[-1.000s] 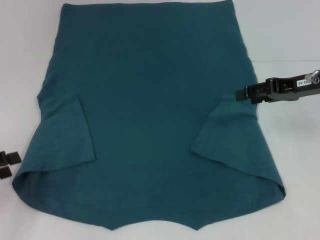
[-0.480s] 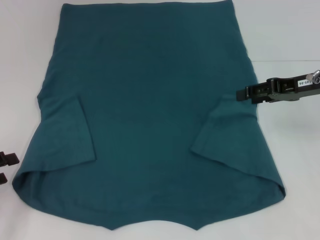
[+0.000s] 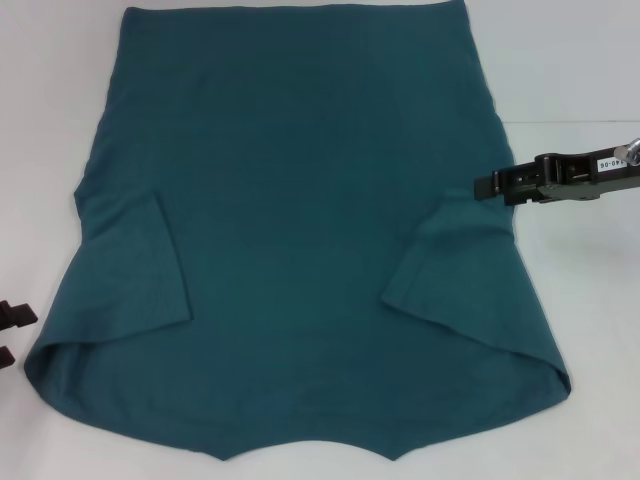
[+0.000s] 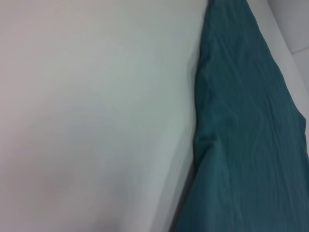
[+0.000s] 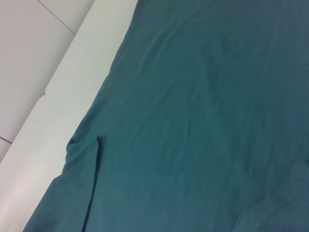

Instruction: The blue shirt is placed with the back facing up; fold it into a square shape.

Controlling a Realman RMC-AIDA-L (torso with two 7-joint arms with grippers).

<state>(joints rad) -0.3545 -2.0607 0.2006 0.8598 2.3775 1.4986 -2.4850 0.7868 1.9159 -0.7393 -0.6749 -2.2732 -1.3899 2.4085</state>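
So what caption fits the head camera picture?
Blue shirt spread flat, both sleeves folded in, right gripper at its edge.

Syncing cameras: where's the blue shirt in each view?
Head: the blue shirt fills the centre, both sleeves folded inward; right gripper at its right edge.
Left wrist: its side edge against white table.
Right wrist: fills most of the picture.
Shared landmark: folded left sleeve.
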